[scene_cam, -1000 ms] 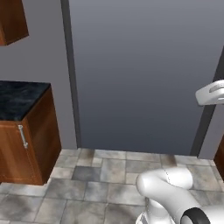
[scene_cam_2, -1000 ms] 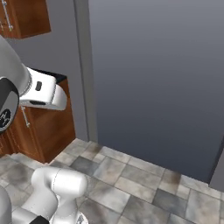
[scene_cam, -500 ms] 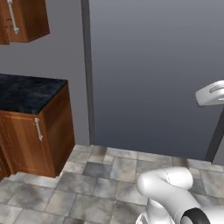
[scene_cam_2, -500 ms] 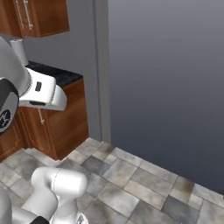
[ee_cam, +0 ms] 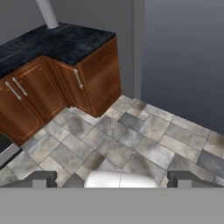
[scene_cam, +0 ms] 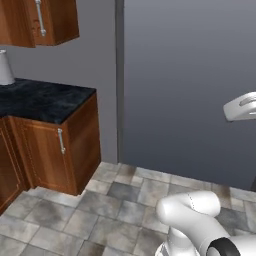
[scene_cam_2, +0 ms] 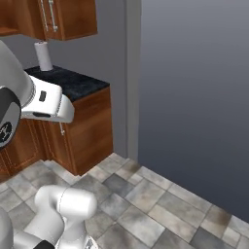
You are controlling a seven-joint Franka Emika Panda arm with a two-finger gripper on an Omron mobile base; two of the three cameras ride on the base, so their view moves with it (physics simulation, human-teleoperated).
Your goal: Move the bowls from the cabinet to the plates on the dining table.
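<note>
Tool [ee_cam: 112, 178] open, jaws wide apart, nothing between them, aimed down at grey tiled floor [ee_cam: 131, 140]. Wall cabinet [scene_cam: 50, 20] upper left, doors shut, silver bar handle [scene_cam: 40, 19] showing. Below it, black marbled counter [scene_cam: 40, 100] over low wood cupboards [scene_cam: 55, 150]; white roll [scene_cam_2: 44, 56] upright on it.

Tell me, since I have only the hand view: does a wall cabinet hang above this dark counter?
Observer: Yes. A brown wooden wall cabinet hangs above the counter, and it has long silver bar handles.
Operator: What is the white thing at the back of the counter? My view cuts it off.
Observer: It is an upright white roll, standing on the counter just below that cabinet.
</note>
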